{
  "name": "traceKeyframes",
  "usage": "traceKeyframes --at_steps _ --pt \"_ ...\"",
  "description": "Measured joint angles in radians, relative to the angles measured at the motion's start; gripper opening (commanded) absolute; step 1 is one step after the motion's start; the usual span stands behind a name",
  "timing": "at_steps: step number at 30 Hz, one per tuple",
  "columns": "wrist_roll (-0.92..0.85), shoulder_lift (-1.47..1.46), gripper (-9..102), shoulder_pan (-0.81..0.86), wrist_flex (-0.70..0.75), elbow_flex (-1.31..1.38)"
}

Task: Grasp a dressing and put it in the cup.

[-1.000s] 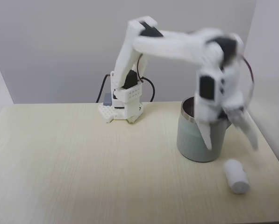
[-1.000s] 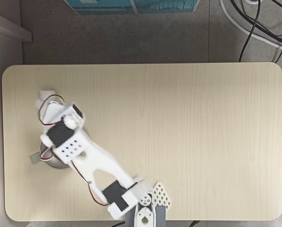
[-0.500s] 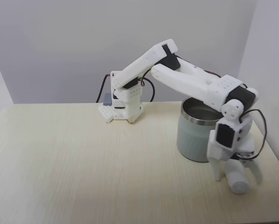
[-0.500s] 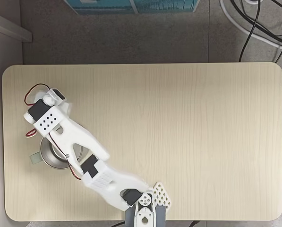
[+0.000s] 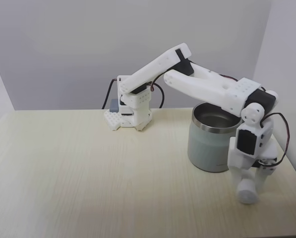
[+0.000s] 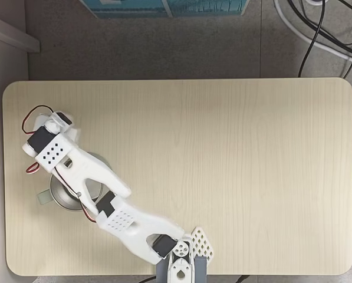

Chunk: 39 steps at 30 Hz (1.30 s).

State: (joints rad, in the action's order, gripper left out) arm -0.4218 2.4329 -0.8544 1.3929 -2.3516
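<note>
The dressing (image 5: 247, 195), a small white roll, lies on the table just right of and in front of the cup (image 5: 207, 148) in a fixed view. My gripper (image 5: 249, 186) points straight down over it with both fingers closed against the roll's sides. The cup is a large grey-green mug with a steel rim, standing upright. In the fixed view from above, my forearm crosses over the cup (image 6: 61, 200), whose handle (image 6: 43, 198) sticks out left. My wrist there hides the dressing.
The arm's base (image 5: 130, 111) stands at the table's back edge. A white wall (image 5: 286, 74) rises close to the right of the cup. The table's edge (image 6: 5, 147) runs just beyond the gripper. Cables (image 6: 317, 29) lie on the floor past the table.
The gripper came down from above the cup onto the roll. Its fingers, spread around the roll half a second ago, have closed on it, and the roll has shifted slightly.
</note>
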Motion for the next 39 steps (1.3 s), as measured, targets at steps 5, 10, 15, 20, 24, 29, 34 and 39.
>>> traceKeyframes --at_steps 5,10,15,20,24,29,34,39 --pt "0.035 -0.064 0 0.021 0.106 -0.063" --pt "0.071 -0.149 0 0.049 0.318 -0.296" --pt "0.087 -0.321 0 0.058 0.4 -0.396" --pt "0.049 -0.586 0 0.041 0.402 -0.206" --pt "-0.018 -0.799 0 -0.017 0.402 0.026" --pt "-0.095 -1.02 0 -0.081 0.397 0.337" --pt "-0.114 -1.149 0 -0.075 0.324 0.609" --pt "-0.114 -1.183 0 -0.078 0.19 0.816"
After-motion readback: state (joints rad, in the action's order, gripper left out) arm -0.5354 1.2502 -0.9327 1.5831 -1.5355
